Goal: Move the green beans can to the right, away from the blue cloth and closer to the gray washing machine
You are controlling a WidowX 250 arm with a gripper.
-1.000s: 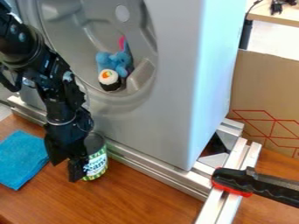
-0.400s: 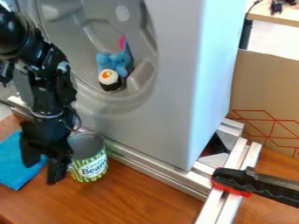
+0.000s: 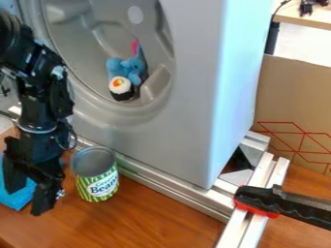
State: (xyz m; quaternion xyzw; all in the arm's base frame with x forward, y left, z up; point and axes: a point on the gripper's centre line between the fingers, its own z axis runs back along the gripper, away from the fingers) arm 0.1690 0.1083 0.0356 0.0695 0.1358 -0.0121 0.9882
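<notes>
We see one can upright on the desk before the grey drum, its long axis vertical, open end up, label towards us. The tool, just beside it, has its fingers spread apart around nothing, over the cloth; we count one cloth and two toys, one blue plush and one sushi roll.

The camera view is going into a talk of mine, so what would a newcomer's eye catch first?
Probably the big grey housing in the middle, with a blue plush toy and a sushi-shaped toy in its round hollow. Next, at lower left, the black claw hangs by a green-striped can. At lower right, a black-and-red tool stands out against the metal rails.
</notes>
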